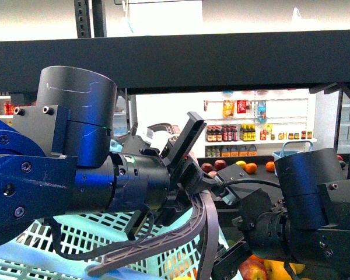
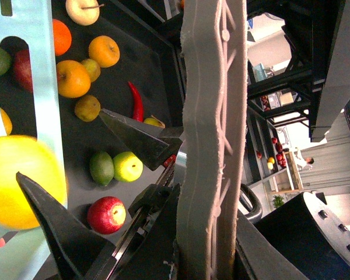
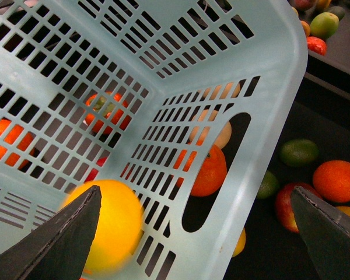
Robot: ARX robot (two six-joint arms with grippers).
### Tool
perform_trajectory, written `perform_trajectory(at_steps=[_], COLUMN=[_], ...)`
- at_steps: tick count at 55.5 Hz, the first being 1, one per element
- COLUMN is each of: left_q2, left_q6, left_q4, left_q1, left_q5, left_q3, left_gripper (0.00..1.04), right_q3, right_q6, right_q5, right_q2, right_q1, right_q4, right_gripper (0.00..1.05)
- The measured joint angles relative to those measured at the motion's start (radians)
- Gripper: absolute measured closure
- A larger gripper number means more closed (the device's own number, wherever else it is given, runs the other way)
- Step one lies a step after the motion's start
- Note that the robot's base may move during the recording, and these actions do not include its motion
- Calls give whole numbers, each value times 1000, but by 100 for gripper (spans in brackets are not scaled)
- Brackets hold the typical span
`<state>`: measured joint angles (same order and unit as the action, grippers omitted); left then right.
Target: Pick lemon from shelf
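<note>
1. A black shelf [image 1: 221, 58] is shown spanning the front view, and its dark tier forms the bench [image 2: 114, 81] on which loose fruit is spread.
2. A pale blue slotted basket [image 3: 262, 76] is pictured below both arms, just beside that fruit.
3. The left gripper [image 2: 61, 144] is seen with its dark fingers [image 2: 137, 139] held apart and nothing clamped between them. A ribbed grey strip [image 2: 207, 146] is seen running past it.
4. The right gripper [image 3: 195, 188] is seen above the basket's inside, its fingers [image 3: 61, 236] also spread wide and holding nothing.
5. The lemon [image 3: 112, 230] is caught as a yellow blur inside the basket, low against the slotted wall. It is partly covered by one right finger and lies well apart from the other. In the left wrist view the lemon [image 2: 20, 181] is overlapped by one finger's tip, and whether they touch cannot be told.
6. An orange [image 3: 210, 172] is seen through the basket's handle slot. A red apple [image 2: 107, 214] and a red chilli [image 2: 137, 102] are shown lying on the bench.
</note>
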<state>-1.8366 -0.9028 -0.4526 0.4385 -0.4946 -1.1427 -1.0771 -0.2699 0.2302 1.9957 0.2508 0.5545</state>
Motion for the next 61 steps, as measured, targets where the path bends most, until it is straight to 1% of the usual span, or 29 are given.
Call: perform_trajectory(at_steps=[6,11,15,22,30,37,42,50,56,61], left_q2=[0,2,3,0,0,0,0,0,0,0], left_q6=[-8,-10,-6,-25,-29,-25,-25,-25,-26,-26], left_q4=[0,-5,-6,-5,-5,-5,-5,-5,-5,-5], left_q1=[0,5,9,11,11,10,9,10,10,10], left_q5=[-4,-20,-31,-29,-29,-18,-15,-23,-25,-24], left_q3=[0,-1,-2,-2,-1,-1,-1,-1,-1,-1], left_gripper=[93,93,93,93,93,93,93,93,93,93], right_q3=[6,20,30,31,30,30,38,84,102,98], right_q6=[12,11,44,97,145,153,131,65,31,-26], right_q5=[18,44,82,130,129,109,90,31,24,34], right_q2=[-8,-41,-79,-185,-220,-195,-148,-8,80,180], right_q1=[-17,-48,-88,-191,-288,-340,-367,-360,-334,-286], right_q4=[-1,-8,-12,-12,-15,-45,-82,-82,-37,21], right_gripper=[7,7,7,7,7,7,7,7,7,7])
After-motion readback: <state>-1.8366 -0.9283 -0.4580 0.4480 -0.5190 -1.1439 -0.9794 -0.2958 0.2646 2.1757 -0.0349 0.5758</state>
